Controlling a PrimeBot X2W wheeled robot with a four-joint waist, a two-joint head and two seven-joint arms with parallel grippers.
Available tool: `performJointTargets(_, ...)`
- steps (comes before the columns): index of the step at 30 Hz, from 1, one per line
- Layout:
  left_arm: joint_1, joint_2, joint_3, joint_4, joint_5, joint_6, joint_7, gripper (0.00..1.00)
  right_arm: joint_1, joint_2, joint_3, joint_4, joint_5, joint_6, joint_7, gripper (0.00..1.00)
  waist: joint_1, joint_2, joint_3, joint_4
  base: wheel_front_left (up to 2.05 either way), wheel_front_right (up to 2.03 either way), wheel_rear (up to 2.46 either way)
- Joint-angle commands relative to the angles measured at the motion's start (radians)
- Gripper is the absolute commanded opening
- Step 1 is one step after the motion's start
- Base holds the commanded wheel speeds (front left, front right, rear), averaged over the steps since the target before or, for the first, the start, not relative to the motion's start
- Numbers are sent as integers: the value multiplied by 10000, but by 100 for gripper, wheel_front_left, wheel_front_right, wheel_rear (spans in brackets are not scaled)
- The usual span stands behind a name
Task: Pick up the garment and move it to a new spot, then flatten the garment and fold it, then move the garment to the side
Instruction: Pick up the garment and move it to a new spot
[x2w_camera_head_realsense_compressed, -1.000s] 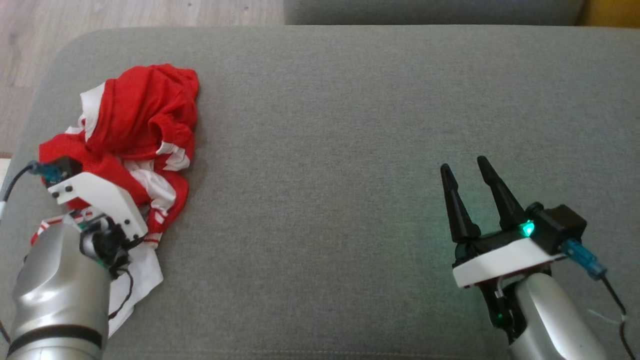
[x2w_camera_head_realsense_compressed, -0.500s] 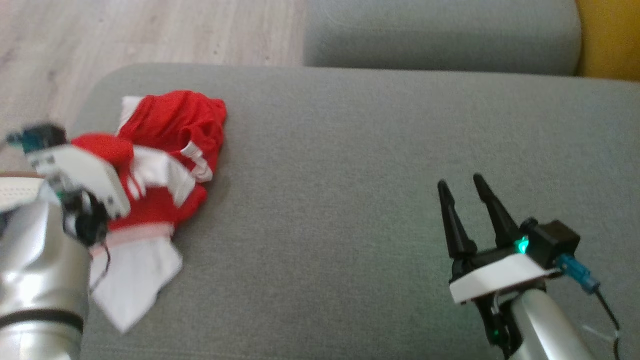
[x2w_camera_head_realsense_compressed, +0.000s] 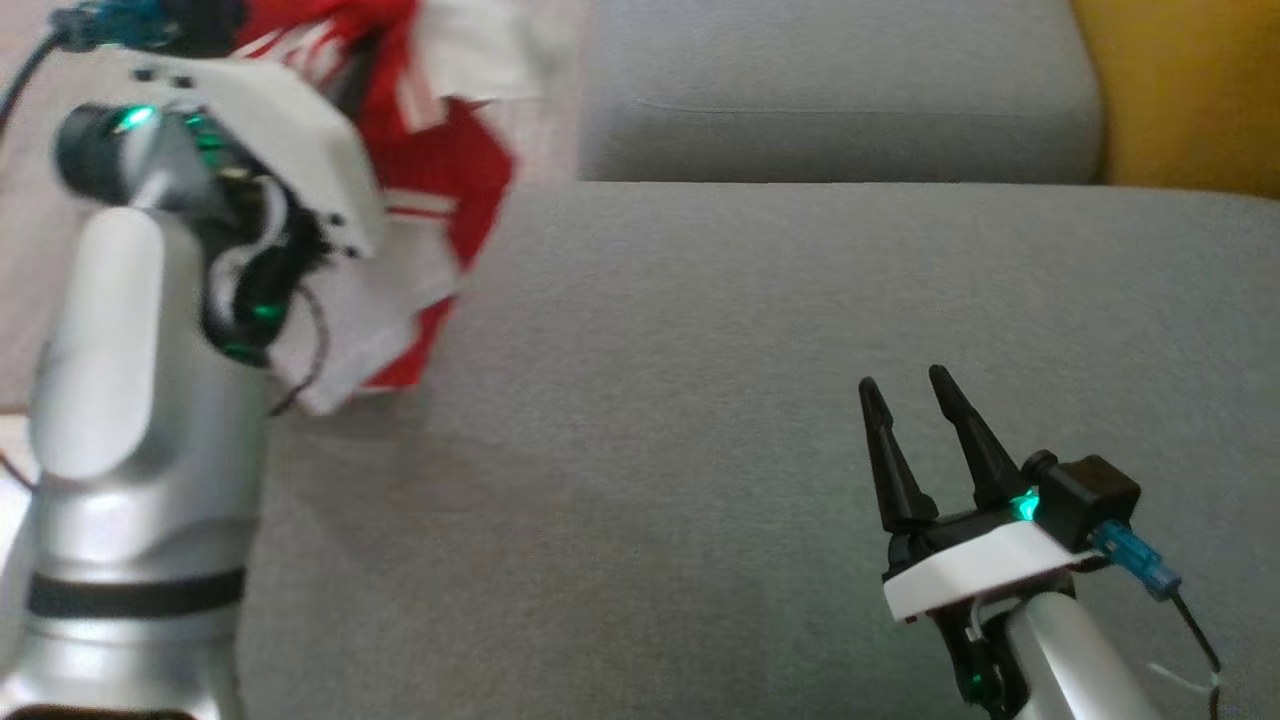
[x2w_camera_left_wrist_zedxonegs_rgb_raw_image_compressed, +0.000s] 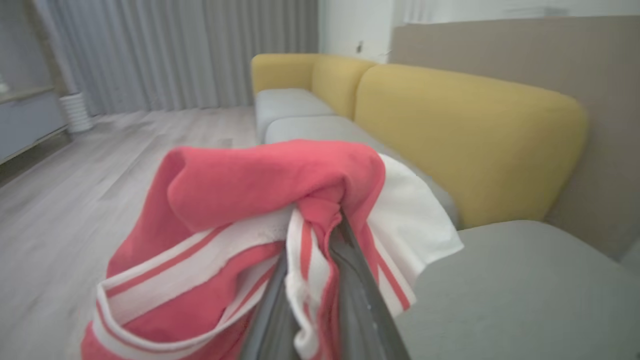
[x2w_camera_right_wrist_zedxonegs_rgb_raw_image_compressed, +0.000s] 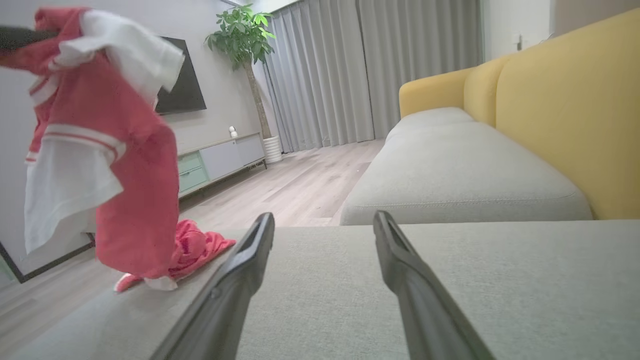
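Left wrist view: the garment (x2w_camera_left_wrist_zedxonegs_rgb_raw_image_compressed: 260, 185), a red and white piece, is seen clamped between the closed fingers of the left tool (x2w_camera_left_wrist_zedxonegs_rgb_raw_image_compressed: 320, 225), with cloth bunched over and around the tips. In the head view it is held aloft at the far left, above the left end of the grey sofa cushion (x2w_camera_head_realsense_compressed: 700, 420). In the right wrist view its lowest fold appears to be touching that cushion's edge, so it cannot be called fully clear. The right tool (x2w_camera_head_realsense_compressed: 903, 380) is held open and empty at the near right, low over the cushion and well apart from the cloth.

The pick-up is judged done. The carry to a new spot is judged begun but not finished, since the cloth is not laid down anywhere. Flattening, folding and the final move to the side are all left to be done. The garment is seen hanging in a crumpled bunch, so much spreading is likely to be needed, and the right tool is expected to be called on for that.
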Motion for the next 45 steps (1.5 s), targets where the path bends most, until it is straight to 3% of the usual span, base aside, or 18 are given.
performJointTargets(1, -127, 23, 124, -1263, -169, -1, 214, 0, -329, 26, 151, -366, -100, 77, -111, 100, 0, 0, -11, -551, 0, 0, 0)
performJointTargets(7, 447, -675, -215, -3050, -662, 147, 462, 0, -430, -41, 75, -432, -124, 77, -111, 100, 0, 0, 120, -1519, 0, 0, 0)
performJointTargets(11, 1095, -1013, -631, -3406, -946, 238, 99, 0, -564, -159, 40, -550, -113, 77, -111, 100, 0, 0, 360, -2494, 0, 0, 0)
performJointTargets(16, 1955, -1156, -1111, -2315, -1370, 14, -953, 0, -618, -222, -3, -602, -52, 77, -111, 100, 0, 0, 657, -3243, 0, 0, 0)
performJointTargets(21, 2518, -817, -1157, 218, -1462, -152, -2158, 0, -709, -301, -38, -605, 30, 77, -111, 100, 0, 0, 907, -3616, 0, 0, 0)
performJointTargets(22, 2544, -726, -1215, 777, -1479, -184, -2341, 37, -727, -316, -35, -619, 41, 77, -111, 100, 0, 0, 947, -3644, 0, 0, 0)
performJointTargets(23, 2522, -668, -1219, 1269, -1554, -209, -2579, 99, -737, -329, -36, -632, 49, 77, -111, 100, 0, 0, 981, -3658, 0, 0, 0)
performJointTargets(28, 2194, -501, -1462, 2611, -1901, -269, -3728, 100, -705, -360, -43, -620, 67, 77, -111, 100, 0, 0, 1043, -3466, 0, 0, 0)
performJointTargets(35, 2017, -10, -1612, 2032, -1976, -235, -5823, 100, -531, -423, -88, -595, 16, 77, -111, 100, 0, 0, 737, -2722, 0, 0, 0)
performJointTargets(39, 2568, 199, -1333, 1124, -1564, 403, -6725, 100, -441, -491, -157, -626, 16, 77, -111, 100, 0, 0, 594, -2324, 0, 0, 0)
performJointTargets(45, 4369, 185, -851, -745, -950, 1468, -7040, 100, -183, -520, -412, -886, -11, 77, -111, 100, 0, 0, 491, -1915, 0, 0, 0)
